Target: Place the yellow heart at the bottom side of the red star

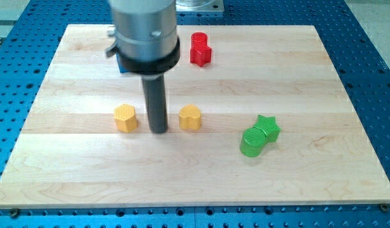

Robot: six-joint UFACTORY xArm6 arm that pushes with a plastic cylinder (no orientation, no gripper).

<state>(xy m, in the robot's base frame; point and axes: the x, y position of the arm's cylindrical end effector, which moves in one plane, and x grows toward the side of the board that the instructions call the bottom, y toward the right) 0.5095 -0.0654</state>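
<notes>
No pincer shows, only a rod: my tip [158, 131] sits just left of the yellow heart [190, 117]. The red star [200, 49] lies well above the heart. Pushing from here would likely drive the heart right toward the green star [267, 128], not upward.

The arm's grey housing [145, 31] runs off the view's top, so nothing above it shows. It hides most of a blue block [120, 63] behind it, leaving only a sliver whose shape cannot be told. The green cylinder [251, 142] overlaps the green star [268, 128], covering part of it.
</notes>
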